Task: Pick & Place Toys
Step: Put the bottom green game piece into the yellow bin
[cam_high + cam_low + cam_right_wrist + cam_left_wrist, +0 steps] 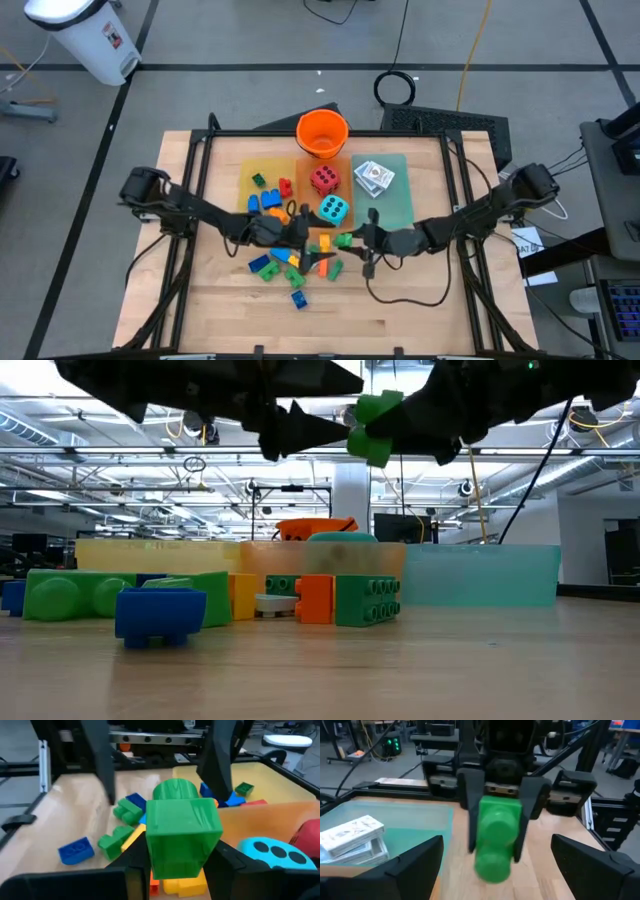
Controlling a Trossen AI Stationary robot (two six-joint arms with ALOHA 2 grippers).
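High view: right gripper [352, 240] pinches a green brick [344, 240] aloft, left gripper [300, 232] spread facing it; many loose bricks [278, 266] remain on table [420, 290].

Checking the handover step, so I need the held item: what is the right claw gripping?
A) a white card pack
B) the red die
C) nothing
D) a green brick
D: the right claw is shut on a green brick, held in the air facing the open left claw.

Wooden table [400, 290]: yellow tray [262, 165], orange tray [308, 205], green tray [398, 200] toward 12 o'clock; orange bucket [321, 133] behind them; loose bricks [285, 270] at centre.
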